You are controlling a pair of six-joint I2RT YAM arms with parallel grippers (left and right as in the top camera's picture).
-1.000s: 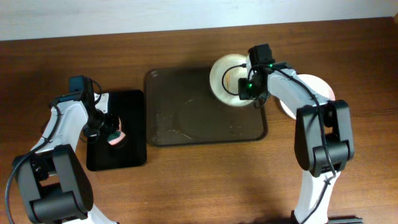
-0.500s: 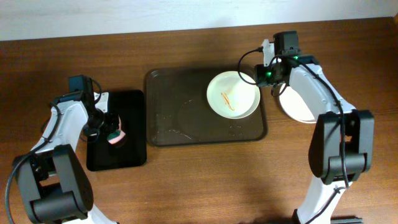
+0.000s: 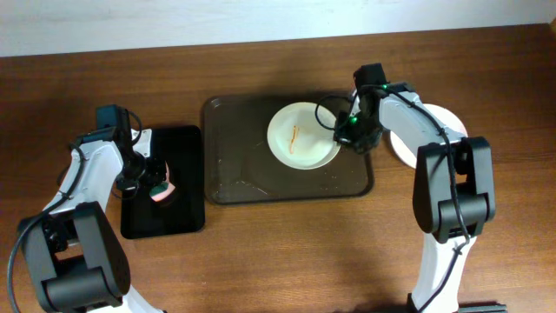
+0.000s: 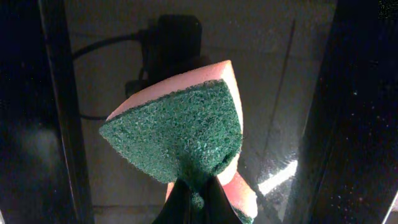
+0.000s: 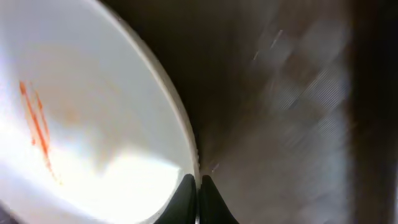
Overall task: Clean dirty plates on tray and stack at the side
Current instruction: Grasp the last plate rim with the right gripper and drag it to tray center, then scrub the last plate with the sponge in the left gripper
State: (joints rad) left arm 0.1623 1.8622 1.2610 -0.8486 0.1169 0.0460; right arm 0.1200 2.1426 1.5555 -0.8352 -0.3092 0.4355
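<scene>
Plates show in two places. A dirty plate (image 3: 306, 149), white with a thin orange streak near its centre, lies flat on the tray (image 3: 252, 169), in the tray's rear right part. A second plate (image 3: 450, 122) rests on the counter (image 3: 278, 261) just to the right of the tray, partly hidden under the right arm. Whether more than one lies there cannot be told.

The right end effector (image 3: 349, 135) sits at the right edge of the dirty plate. In the right wrist view its tips (image 5: 196, 190) are closed almost together, with the plate's (image 5: 93, 124) thin rim pinched between them. The dark textured tray floor (image 5: 280, 124) lies just beyond.

On the other side, the left end effector (image 3: 155, 187) is over the glossy black tray (image 3: 178, 213), which lies just left of the large tray, apart from it. It grips a sponge (image 3: 161, 193). The left wrist view shows the fingers (image 4: 196, 199) closed tight on the middle of the sponge (image 4: 180, 137). The green scouring face is toward the camera, a pink foam layer shows at its edge, and the shiny black tray (image 4: 360, 124) lies beneath.
</scene>
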